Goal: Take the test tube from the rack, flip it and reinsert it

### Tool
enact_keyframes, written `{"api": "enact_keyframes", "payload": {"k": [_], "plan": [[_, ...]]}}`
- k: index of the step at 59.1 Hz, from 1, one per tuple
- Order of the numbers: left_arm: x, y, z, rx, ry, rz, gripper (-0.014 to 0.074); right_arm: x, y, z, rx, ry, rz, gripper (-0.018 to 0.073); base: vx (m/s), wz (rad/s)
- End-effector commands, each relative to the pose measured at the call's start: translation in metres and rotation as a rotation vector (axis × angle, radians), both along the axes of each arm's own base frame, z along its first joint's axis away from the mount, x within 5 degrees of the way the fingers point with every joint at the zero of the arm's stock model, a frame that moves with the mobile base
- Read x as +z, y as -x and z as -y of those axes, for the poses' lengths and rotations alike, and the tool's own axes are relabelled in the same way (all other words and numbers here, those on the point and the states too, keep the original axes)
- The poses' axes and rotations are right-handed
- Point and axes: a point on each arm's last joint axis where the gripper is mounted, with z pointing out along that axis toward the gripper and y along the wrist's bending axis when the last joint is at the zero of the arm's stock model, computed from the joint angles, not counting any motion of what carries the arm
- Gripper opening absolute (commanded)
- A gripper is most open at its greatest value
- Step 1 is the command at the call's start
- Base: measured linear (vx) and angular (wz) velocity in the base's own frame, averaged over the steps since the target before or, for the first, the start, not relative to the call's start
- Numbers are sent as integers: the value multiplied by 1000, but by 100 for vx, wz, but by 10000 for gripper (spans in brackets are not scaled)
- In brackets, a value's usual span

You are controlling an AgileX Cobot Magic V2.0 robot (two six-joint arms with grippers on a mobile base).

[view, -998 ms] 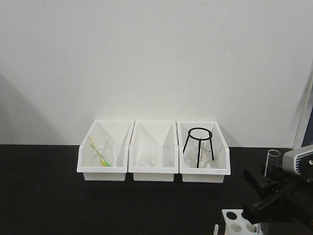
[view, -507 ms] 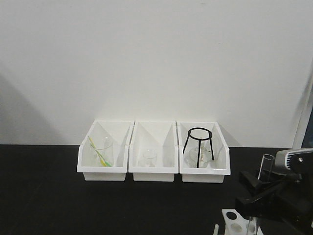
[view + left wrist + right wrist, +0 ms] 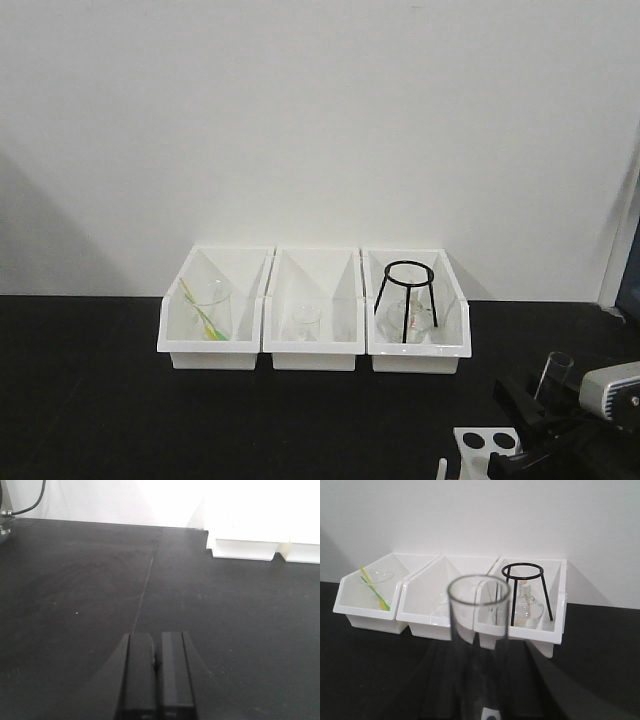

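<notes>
Clearly lower than 1 second ago: right fingers [image 3: 520, 398] clamped on the test tube [image 3: 553, 372], dropped from the middle right of the front view toward its lower right corner. Held upright or nearly so, open rim on top, lower end hidden behind the fingers. Same test tube [image 3: 479, 630] filling the lower centre of the right wrist view, rim toward the lens. Hanging just right of and above the rack [image 3: 485, 440] at the bottom edge, with 2 dark holes showing in the top plate.

Probably reinsertion under way, descending toward a hole. Alignment of tip and hole: impossible to tell from here. Flip already done or not: likewise unclear.

Left fingers [image 3: 141, 675] pressed together on nothing, low centre of the left wrist view, over bare black tabletop [image 3: 75, 580].

Further out, counted:
- 1 test tube in sight
- 1 rack
- 3 white bins [image 3: 312, 358] in a row at centre frame
- 2 beakers [image 3: 222, 305], 1 each in the left and middle bins
- 2 sticks, 1 yellow and 1 green, in the left beaker
- 1 round flask [image 3: 405, 320] under 1 black tripod [image 3: 410, 268] in the right bin
</notes>
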Motion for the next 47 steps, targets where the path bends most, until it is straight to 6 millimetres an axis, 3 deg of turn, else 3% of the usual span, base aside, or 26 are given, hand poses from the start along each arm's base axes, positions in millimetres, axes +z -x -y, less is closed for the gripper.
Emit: {"api": "enact_keyframes", "payload": {"k": [1,25,38,47], "plan": [[9,-1,1,-11,-5,100,-6,21,-1,-5,51,-5,146,108,0,0],[9,-1,1,-11,-5,100,-6,-5,-12,-11,85,34,49,113,0,0],[9,-1,1,-11,-5,100,-6,-33,0,-9,97,8,64,117,0,0],[9,-1,1,-11,-5,100,-6,-47,-3,-10,102,23,18,123,0,0]]}}
